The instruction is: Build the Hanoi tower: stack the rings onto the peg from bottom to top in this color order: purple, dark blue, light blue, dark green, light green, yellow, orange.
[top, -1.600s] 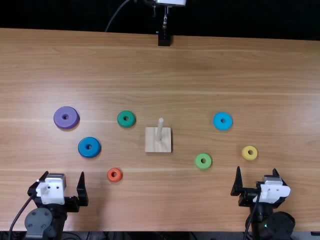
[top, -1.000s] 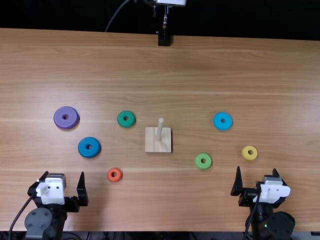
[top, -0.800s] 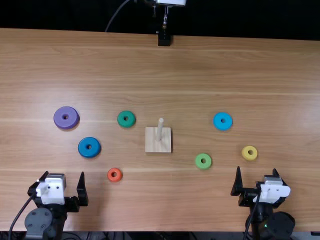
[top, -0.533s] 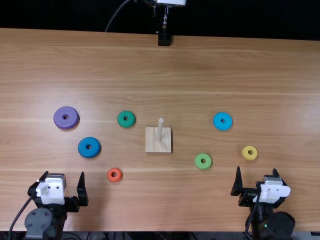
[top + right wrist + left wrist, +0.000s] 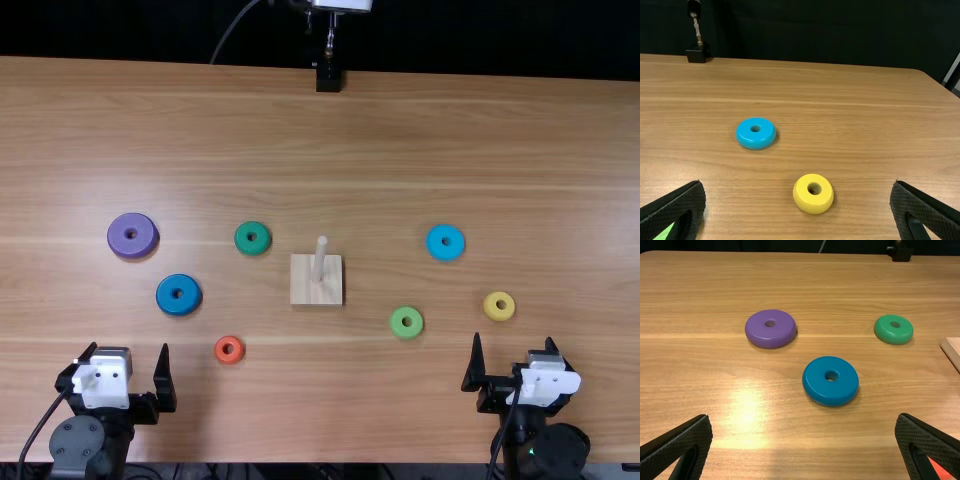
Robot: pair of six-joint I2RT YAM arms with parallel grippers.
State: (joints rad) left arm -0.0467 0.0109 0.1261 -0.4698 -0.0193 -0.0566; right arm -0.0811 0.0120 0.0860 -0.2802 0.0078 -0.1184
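Observation:
My left gripper (image 5: 128,358) stands open at the near left, nearer than the dark blue ring (image 5: 179,295) and purple ring (image 5: 133,236). The open right gripper (image 5: 514,345) is just short of the yellow ring (image 5: 499,306). A bare peg (image 5: 319,258) rises from its square wooden base (image 5: 316,291). The dark green ring (image 5: 253,238), orange ring (image 5: 229,349), light green ring (image 5: 407,322) and light blue ring (image 5: 445,242) lie flat around it. In the wrist views, nothing is between the left gripper (image 5: 804,440) fingers or the right gripper (image 5: 795,206) fingers.
A black camera mount (image 5: 328,76) stands at the far edge of the table (image 5: 400,130). The rings lie apart from each other on both sides of the peg base, with bare wood between them.

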